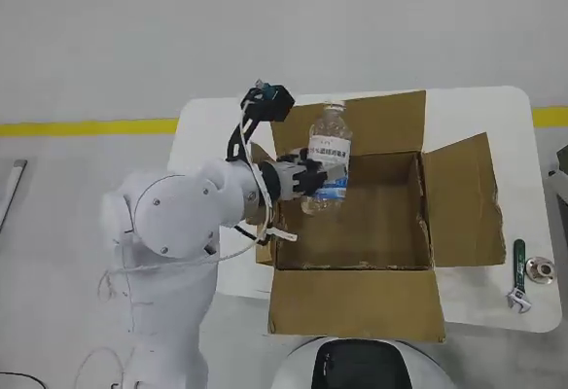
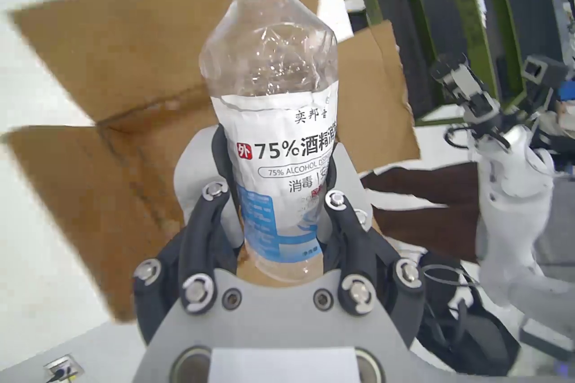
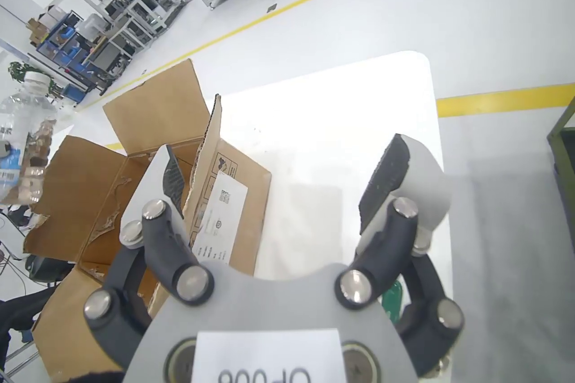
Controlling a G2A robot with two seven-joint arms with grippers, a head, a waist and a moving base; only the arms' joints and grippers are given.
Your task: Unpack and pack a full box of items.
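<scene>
- A white table (image 1: 479, 112) carries an open cardboard box (image 1: 381, 224) with all four flaps folded outward. The inside that shows is bare.
- The left gripper (image 2: 275, 178) hangs over the far left corner of the box opening. Its fingers are clamped on the lower, labelled half of a clear bottle (image 1: 330, 146).
- The bottle has a white cap and is partly filled with clear liquid. It is tipped well over in the grip, cap toward the far side, with its long axis closer to lying than upright. Its base is in the air above the box floor, just inside the left wall.
- The right gripper (image 3: 283, 165) is over the table's right side, beyond the box's right flap. Its fingers are spread wide and hold nothing, and it is well apart from the bottle.
- A green-handled wrench (image 1: 517, 277) and a small round metal part (image 1: 539, 269) lie near the table's right edge.
- The key relation is that the bottle sits directly above the opening. Lowering it would likely set it in the box. Moving it left would need its base above the left wall and flap.
</scene>
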